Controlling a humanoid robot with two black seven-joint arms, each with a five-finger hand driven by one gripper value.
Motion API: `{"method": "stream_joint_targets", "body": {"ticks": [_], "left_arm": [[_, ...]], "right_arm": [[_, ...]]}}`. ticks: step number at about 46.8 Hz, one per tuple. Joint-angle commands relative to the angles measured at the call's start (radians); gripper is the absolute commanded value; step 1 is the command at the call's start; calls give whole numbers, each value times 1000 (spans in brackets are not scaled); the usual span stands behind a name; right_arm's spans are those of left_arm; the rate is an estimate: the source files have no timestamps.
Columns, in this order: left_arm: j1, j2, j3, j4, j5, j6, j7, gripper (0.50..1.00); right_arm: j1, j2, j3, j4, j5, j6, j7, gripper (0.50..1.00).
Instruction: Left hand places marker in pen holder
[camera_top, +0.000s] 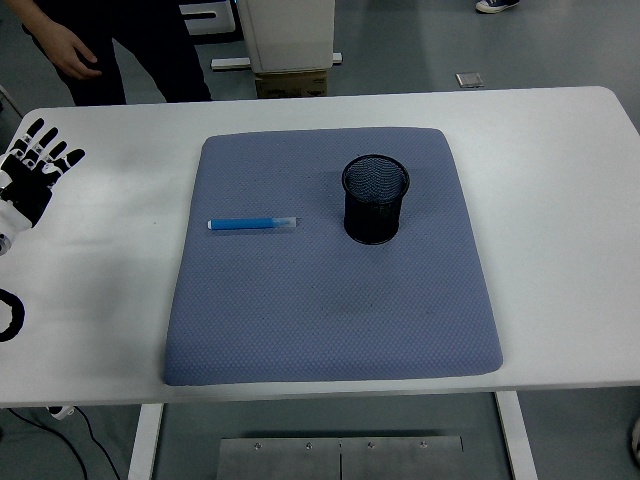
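A blue marker (252, 224) lies flat on the left half of the blue-grey mat (330, 310), pointing left to right. To its right a black mesh pen holder (375, 198) stands upright on the mat, with nothing showing inside it. My left hand (32, 172) hovers over the white table at the far left edge, well left of the marker, its fingers spread and holding nothing. My right arm does not show.
A person stands beyond the table's far left corner, one hand (68, 52) hanging near the edge. A white cabinet (290, 35) stands behind the table. A black ring-shaped part (10, 315) lies at the left edge of the white table (560, 200).
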Motion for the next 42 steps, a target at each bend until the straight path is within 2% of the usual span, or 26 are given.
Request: {"method": "stream_joint_targets", "body": {"ticks": [1,7,15,42], "left_arm": [[3,-5,0,1,0,0,0,1000],[5,-3,2,1,3,-4,0,1000],[12,-3,2,1,1,-92,0,1000],[3,10,2,4,14,-75,1,1000]], "right_arm": [[0,0,0,0,0,0,0,1000],[0,0,0,0,0,0,0,1000],[0,0,0,0,0,0,0,1000],[0,0,0,0,0,0,0,1000]]}}
